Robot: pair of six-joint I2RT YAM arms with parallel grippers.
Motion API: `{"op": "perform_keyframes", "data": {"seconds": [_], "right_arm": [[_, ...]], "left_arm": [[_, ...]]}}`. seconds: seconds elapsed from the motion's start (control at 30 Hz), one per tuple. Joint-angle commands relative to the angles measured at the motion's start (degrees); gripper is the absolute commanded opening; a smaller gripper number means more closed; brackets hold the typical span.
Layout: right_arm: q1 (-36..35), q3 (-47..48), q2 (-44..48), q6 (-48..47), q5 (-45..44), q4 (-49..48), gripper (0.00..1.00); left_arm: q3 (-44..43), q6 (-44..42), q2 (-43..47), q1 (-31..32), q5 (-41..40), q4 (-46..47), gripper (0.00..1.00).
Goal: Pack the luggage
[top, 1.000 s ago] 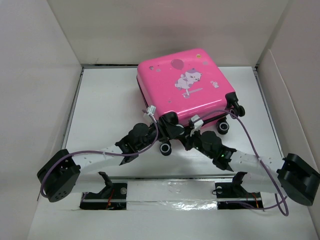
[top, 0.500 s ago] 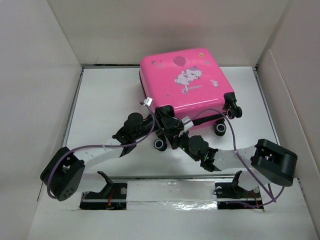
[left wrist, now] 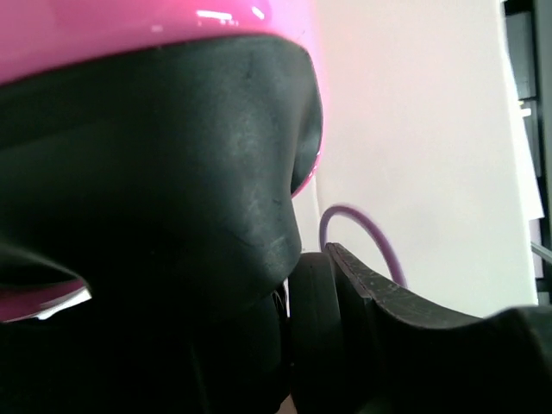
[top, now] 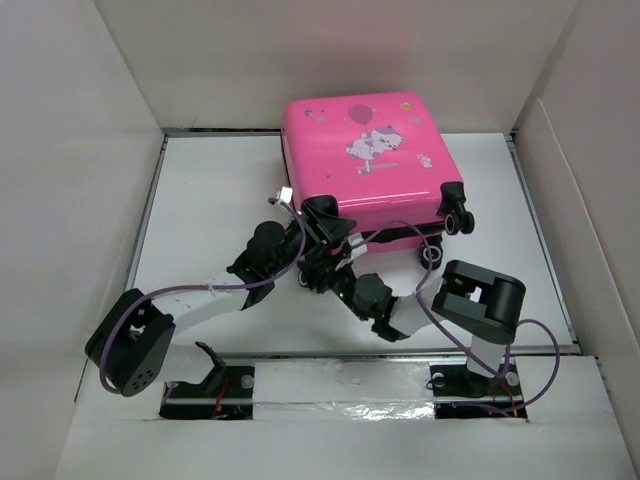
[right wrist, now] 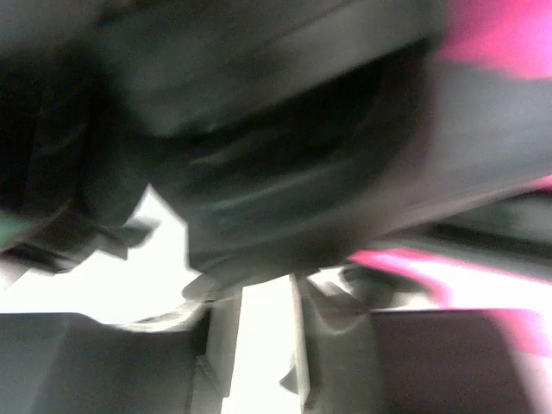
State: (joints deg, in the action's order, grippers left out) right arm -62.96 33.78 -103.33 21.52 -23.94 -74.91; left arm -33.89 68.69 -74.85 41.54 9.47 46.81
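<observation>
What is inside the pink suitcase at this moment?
Nothing inside can be seen. The luggage lies closed on the table with its printed shell facing up, so the shell covers whatever it holds.

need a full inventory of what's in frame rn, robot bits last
suitcase: one, bright pink with cartoon print, closed, lying flat at the far middle of the table.
wheels: two show clearly, black and white, on the suitcase's near right side.
table: one, white, under everything.
walls: white panels, at left, back and right.
cables: two, purple, one near left, one near right.
left hand: one, black, at the suitcase's near left corner; grip unclear.
right hand: one, black, just in front of that same corner; wrist view blurred, so its jaws are unclear.
</observation>
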Motion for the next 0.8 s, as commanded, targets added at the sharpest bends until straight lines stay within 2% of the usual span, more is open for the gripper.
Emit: {"op": "perform_keyframes", "data": {"seconds": [0.0, 0.03, 0.07, 0.1, 0.17, 0.2, 0.27, 0.3, 0.4, 0.43, 0.53, 0.63, 0.77], "right_arm": [[-6.3, -2.8, 2.1, 3.0, 15.6, -23.0, 0.48], [-6.3, -5.0, 3.4, 3.0, 14.5, -22.8, 0.56], [-6.3, -7.2, 4.8, 2.7, 13.4, -22.0, 0.7], [-6.3, -11.0, 8.3, 2.6, 11.4, -20.9, 0.74], [-6.3, -13.9, 12.4, 1.5, 10.1, -13.7, 0.83], [-6.3, -16.2, 14.6, 1.2, 8.9, -10.8, 0.84], [-6.3, -19.3, 24.0, 0.2, 7.3, 0.2, 0.86], [-6.3, -19.4, 24.1, -0.2, 6.5, 0.2, 0.86], [-6.8, -20.9, 35.5, -0.2, 3.3, 16.4, 0.86], [-6.8, -19.4, 41.3, -0.5, 2.4, 26.9, 0.86], [-6.3, -14.8, 47.8, -1.9, -1.6, 44.4, 0.88], [-4.9, -9.1, 50.6, -6.7, -1.7, 51.0, 0.92], [-1.8, -5.4, 48.1, -9.6, 0.6, 50.2, 0.94]], "left_arm": [[-3.8, -3.6, 8.7, 2.9, 6.0, 14.6, 0.03], [-3.1, -3.7, 9.5, 2.1, 6.2, 14.4, 0.1], [-1.5, -4.0, 10.4, 1.4, 6.3, 14.0, 0.19], [-0.7, -4.3, 12.3, -0.4, 6.3, 13.1, 0.36], [1.6, -5.2, 14.0, -2.2, 6.3, 9.9, 0.48], [2.3, -5.7, 15.6, -4.0, 6.6, 8.8, 0.57], [3.6, -8.1, 18.0, -6.8, 7.8, 2.1, 0.66], [3.7, -9.3, 18.9, -7.6, 7.8, 2.1, 0.68], [3.7, -14.6, 22.6, -9.7, 7.1, -7.0, 0.74], [3.8, -15.6, 23.5, -10.2, 6.3, -10.6, 0.75], [5.0, -18.0, 26.2, -11.6, 6.4, -12.9, 0.77], [4.5, -20.4, 26.7, -11.6, 6.4, -17.2, 0.78], [4.4, -22.3, 27.5, -12.2, 5.6, -21.2, 0.79]]}}
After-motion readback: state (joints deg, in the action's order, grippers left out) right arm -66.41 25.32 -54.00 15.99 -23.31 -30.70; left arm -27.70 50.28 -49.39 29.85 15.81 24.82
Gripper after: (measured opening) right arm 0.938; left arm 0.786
